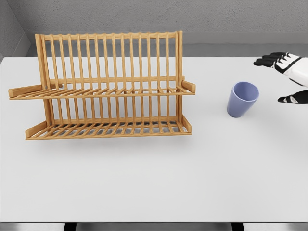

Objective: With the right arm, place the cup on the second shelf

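Standing upright on the white table point(154, 192), the blue-lilac cup point(242, 98) sits right of centre, its open mouth facing up and tipped slightly toward the camera. It is well apart from the wooden dish rack point(108, 86), which occupies the left half of the tabletop.

The rack has 2 slatted shelves — a lower one point(108, 128) resting near the table surface and an upper one point(103, 91) about halfway up — with a tall back of vertical dowels rising behind both. Nothing rests on either shelf.

The right hand point(288, 77) enters at the right edge of the head view, near the cup but not touching it. Its black-tipped fingers point(269, 60) are spread and extended toward the left, while the thumb point(291, 99) shows lower down, separate from them — an open hand, holding nothing. A clear gap of bare table lies between the thumb and the cup's rim.

A grey wall point(154, 17) runs behind the table's far edge.
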